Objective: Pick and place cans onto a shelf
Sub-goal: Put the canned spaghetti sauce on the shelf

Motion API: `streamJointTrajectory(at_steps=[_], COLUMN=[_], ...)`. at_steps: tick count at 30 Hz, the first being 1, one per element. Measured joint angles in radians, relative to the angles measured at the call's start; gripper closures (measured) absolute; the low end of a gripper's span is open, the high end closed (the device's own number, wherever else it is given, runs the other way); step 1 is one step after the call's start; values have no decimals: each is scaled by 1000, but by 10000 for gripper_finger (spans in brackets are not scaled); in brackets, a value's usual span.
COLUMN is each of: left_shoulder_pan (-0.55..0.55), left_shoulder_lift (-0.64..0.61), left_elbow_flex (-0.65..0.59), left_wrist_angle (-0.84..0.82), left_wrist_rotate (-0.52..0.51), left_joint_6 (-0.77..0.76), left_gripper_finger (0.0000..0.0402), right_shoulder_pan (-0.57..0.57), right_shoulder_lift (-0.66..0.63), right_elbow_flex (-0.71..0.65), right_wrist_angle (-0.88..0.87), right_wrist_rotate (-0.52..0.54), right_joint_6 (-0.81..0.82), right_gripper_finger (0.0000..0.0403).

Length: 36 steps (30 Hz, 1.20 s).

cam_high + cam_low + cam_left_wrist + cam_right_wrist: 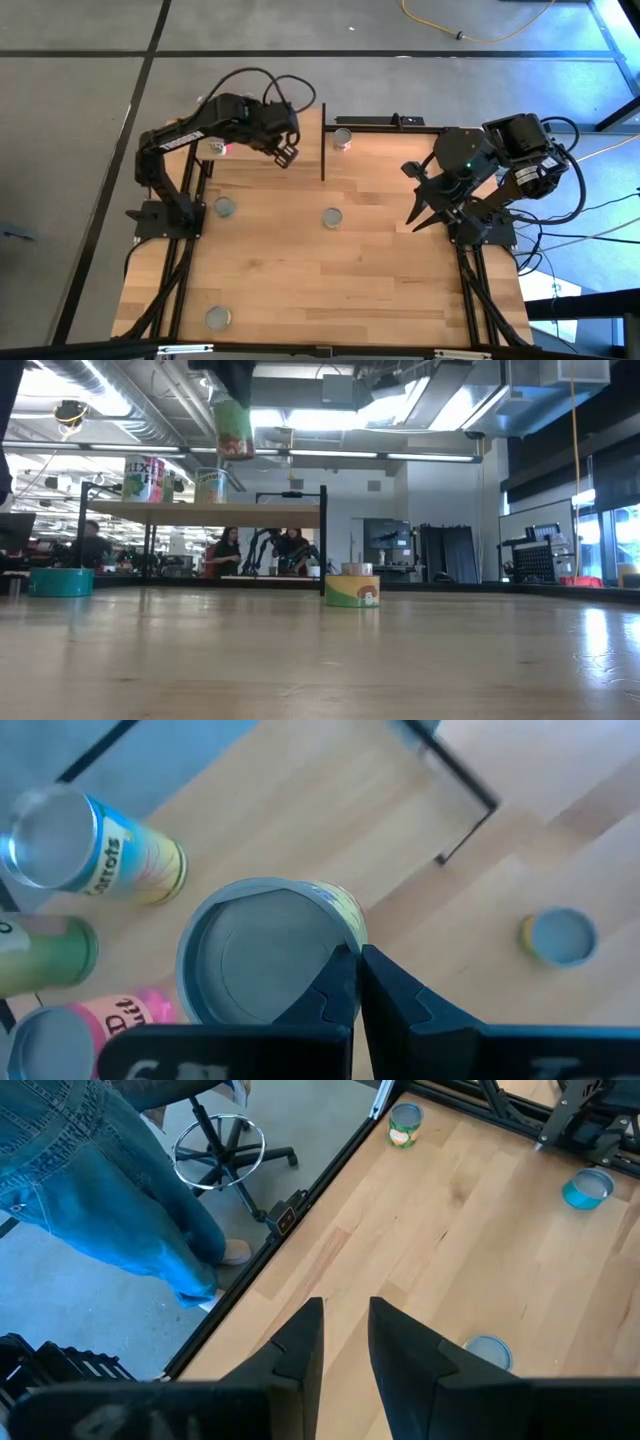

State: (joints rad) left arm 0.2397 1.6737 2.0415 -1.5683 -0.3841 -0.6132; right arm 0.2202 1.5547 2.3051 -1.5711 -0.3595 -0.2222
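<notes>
My left gripper [287, 152] is over the shelf [210, 508] at the table's far left, shut on a yellow-green can [270, 965], which shows held high above the shelf in the low view [233, 428]. Below it, a "Carrots" can [90, 850], a green can [50, 955] and a pink can [100, 1020] stand on the shelf. The shelf's black upright panel [323, 140] is to its right. My right gripper [425, 208] is open and empty over the table's right side, and also shows in the right wrist view [345, 1345]. My left gripper pinches the can's top rim [338, 948] between its two fingers, on one side of the silvery lid. The fingers [330, 995] come from above, pointing down. The can hangs upright below them, lifted clear above the shelf.
Loose cans stand on the table: a yellow-green one [332, 217] in the middle, a teal one [225, 207] left of it, one [218, 318] near the front left, one [343, 138] beyond the panel. A person in jeans [110, 1190] and a stool [220, 1150] are beside the table.
</notes>
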Motion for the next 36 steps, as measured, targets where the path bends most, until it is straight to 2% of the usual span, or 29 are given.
streamJointTrajectory(at_steps=[17,26,36], left_shoulder_pan=[130,175,221], left_shoulder_lift=[-151,-150,-143], left_elbow_flex=[-375,-399,-399], left_wrist_angle=[5,144,139], left_wrist_rotate=[5,36,54], left_joint_6=[-12,83,119], left_gripper_finger=[401,401,401], right_shoulder_pan=[0,0,0], right_shoulder_lift=[0,0,0], right_elbow_flex=[0,0,0], right_wrist_angle=[0,0,0], right_wrist_rotate=[0,0,0], right_joint_6=[0,0,-26], right_gripper_finger=[318,318,318])
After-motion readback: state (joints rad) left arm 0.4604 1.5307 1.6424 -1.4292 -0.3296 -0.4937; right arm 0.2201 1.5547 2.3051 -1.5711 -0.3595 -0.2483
